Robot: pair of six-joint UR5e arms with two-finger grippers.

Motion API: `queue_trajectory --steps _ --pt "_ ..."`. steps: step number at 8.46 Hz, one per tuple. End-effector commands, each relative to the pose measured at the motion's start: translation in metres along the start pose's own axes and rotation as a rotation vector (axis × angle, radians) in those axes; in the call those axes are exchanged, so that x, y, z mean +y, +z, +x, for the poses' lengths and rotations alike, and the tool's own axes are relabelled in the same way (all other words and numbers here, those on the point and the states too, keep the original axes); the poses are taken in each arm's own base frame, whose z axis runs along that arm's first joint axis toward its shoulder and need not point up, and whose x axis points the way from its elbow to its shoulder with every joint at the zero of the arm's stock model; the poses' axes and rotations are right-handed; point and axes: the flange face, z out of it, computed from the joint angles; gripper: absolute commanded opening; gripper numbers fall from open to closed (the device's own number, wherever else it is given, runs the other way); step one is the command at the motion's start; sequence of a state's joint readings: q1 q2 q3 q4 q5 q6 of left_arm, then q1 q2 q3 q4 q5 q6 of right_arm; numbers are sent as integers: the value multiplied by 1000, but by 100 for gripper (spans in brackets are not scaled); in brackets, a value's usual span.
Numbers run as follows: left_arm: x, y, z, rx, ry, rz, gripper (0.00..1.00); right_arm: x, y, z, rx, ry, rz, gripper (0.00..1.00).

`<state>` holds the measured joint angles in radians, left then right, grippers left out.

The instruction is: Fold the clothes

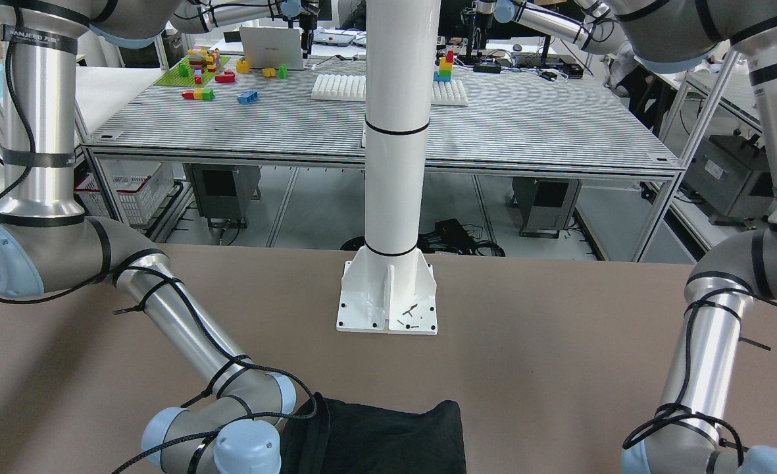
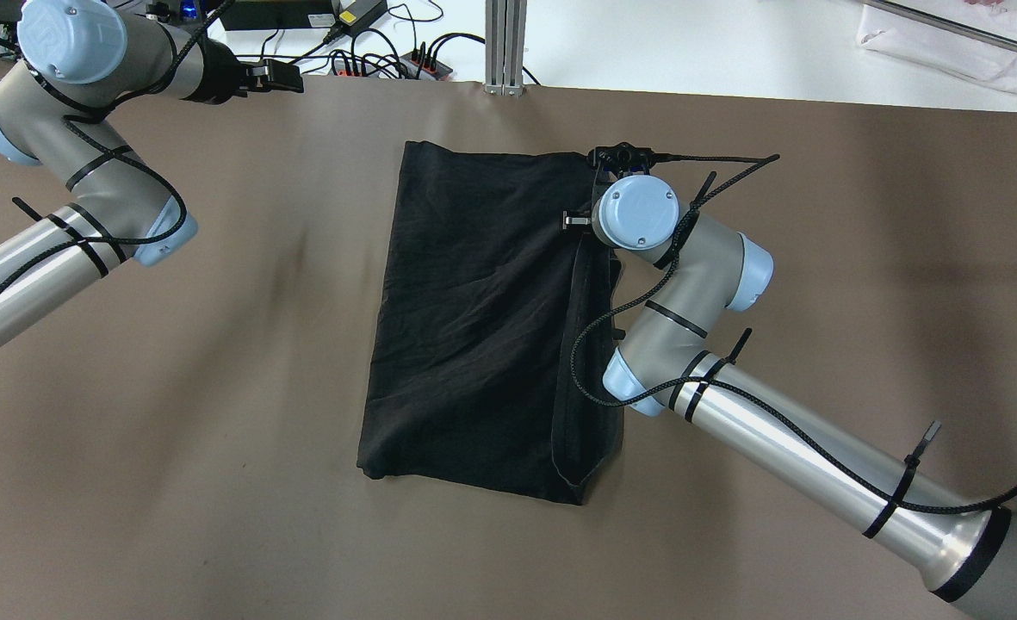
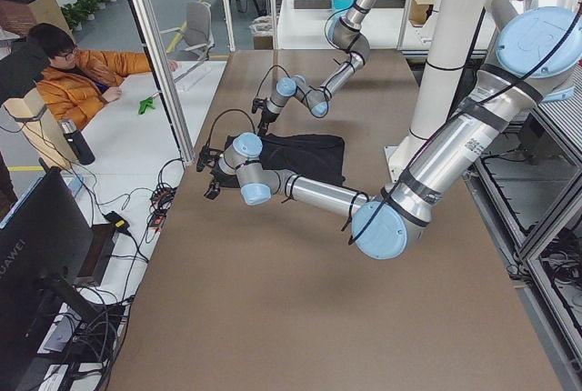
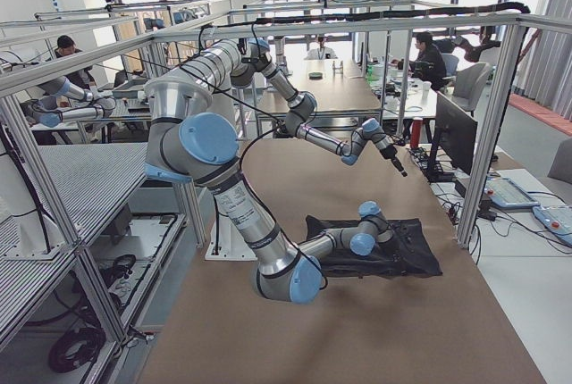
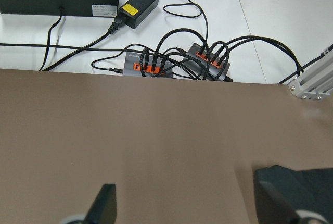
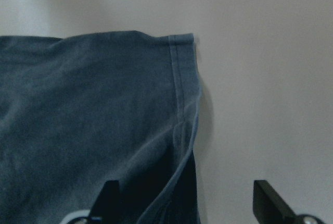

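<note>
One piece of black clothes (image 2: 474, 319), flat on the desk (image 2: 818, 258), long axis running from the robot's side toward the far edge. Over its far right corner, the right arm (image 2: 732, 405): jaws spread wide, nothing pinched, straddling the hemmed side edge, one finger (image 6: 108, 200) above the cloth, the corner (image 6: 182, 40) just ahead. Well apart, over bare desk by the far left edge, the left arm (image 2: 86, 172), jaws likewise released and empty. Nearer by far: the right. Probably next: pinching that corner and drawing it back along the long axis.
</note>
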<state>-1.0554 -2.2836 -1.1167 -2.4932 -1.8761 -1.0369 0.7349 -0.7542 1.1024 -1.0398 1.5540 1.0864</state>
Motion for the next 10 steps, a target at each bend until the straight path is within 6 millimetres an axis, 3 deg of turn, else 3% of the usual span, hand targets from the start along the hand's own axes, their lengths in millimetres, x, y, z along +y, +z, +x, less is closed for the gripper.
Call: queue_trajectory --steps 1,2,4,5,7,10 --pt "0 0 0 1 0 -1 95 6 3 2 5 -2 -14 80" --pt "0 0 0 0 0 0 95 8 3 12 14 -7 -34 79" --pt "0 0 0 -1 0 -1 95 24 -4 51 0 -22 -62 80" --pt "0 0 0 -1 0 -1 95 32 -9 65 -7 -22 -71 87" --pt "1 1 -1 -2 -1 -1 95 27 -27 61 -42 -14 -120 93" --pt "0 0 -2 -3 -1 0 95 5 -65 21 -56 0 -116 94"
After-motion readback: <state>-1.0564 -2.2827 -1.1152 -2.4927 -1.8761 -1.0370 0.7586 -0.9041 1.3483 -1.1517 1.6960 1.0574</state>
